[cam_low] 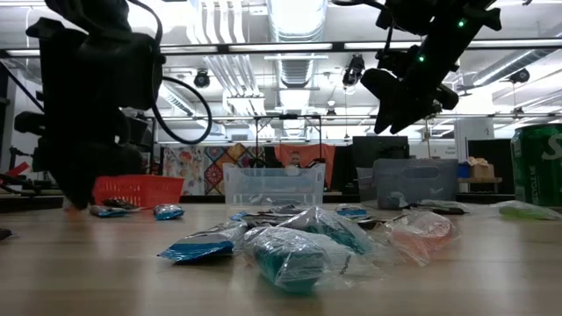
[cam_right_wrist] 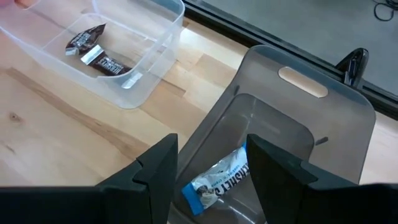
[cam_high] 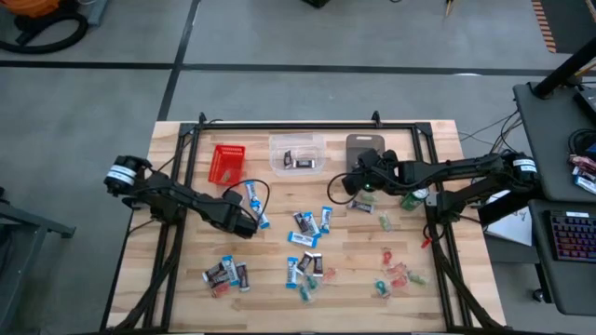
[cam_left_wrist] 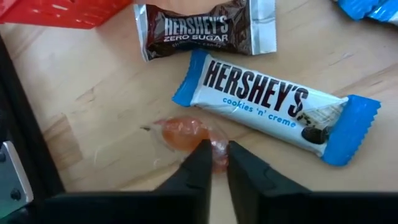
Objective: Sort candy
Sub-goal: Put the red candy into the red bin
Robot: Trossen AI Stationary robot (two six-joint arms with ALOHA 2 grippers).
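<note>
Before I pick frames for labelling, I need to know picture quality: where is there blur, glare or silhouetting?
Low view: ceiling lights glare, both arms show as dark silhouettes, and the nearest candy is soft. Left wrist view: wrapper lettering is sharp, and the left gripper, shut on a red candy, is dark. Right wrist view: grey bin and clear bin are evenly lit.

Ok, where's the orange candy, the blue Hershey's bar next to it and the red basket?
orange candy (cam_left_wrist: pixel 186 134), left wrist view, middle of its wrapper.
blue Hershey's bar (cam_left_wrist: pixel 261 99), left wrist view, on the printed name.
red basket (cam_high: pixel 226 163), high view, its mesh floor.
</note>
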